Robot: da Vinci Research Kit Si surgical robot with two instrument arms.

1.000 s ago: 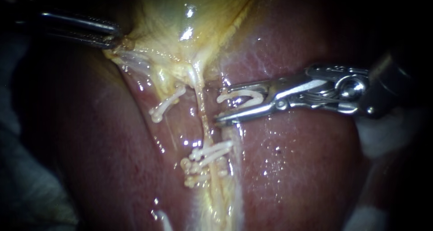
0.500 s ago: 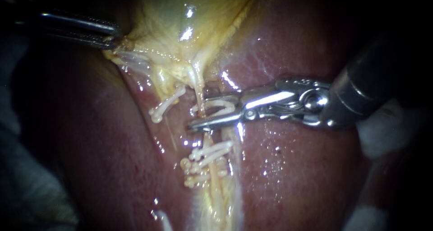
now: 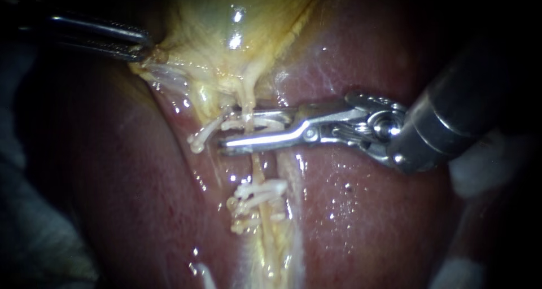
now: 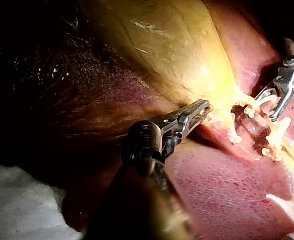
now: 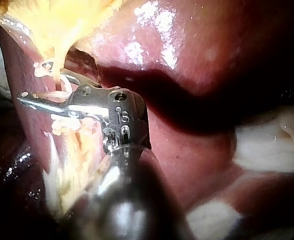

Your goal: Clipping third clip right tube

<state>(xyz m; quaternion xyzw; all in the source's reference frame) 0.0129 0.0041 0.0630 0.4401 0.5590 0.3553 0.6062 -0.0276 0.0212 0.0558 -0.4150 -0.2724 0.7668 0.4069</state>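
The right tube (image 3: 257, 170) is a thin yellow strand running down from the gallbladder (image 3: 226, 18) over the liver (image 3: 367, 210). My right instrument (image 3: 228, 132) comes in from the right, and its jaws straddle this tube with a white clip (image 3: 248, 123) held between them. Lower on the same tube sit two white clips (image 3: 258, 194). Another white clip (image 3: 204, 133) lies on the left tube, just beyond the jaw tips. My left instrument (image 3: 144, 47) is shut on the gallbladder's edge at upper left. The left wrist view shows its jaws (image 4: 201, 108) pinching yellow tissue.
White gauze (image 3: 480, 170) lies under the right instrument's shaft, and more gauze (image 5: 267, 140) shows beside the liver in the right wrist view. Dimly lit white gauze borders the liver on the left.
My right instrument has moved left with its clip, from beside the right tube to across it. The jaws have narrowed. The left instrument has held still.
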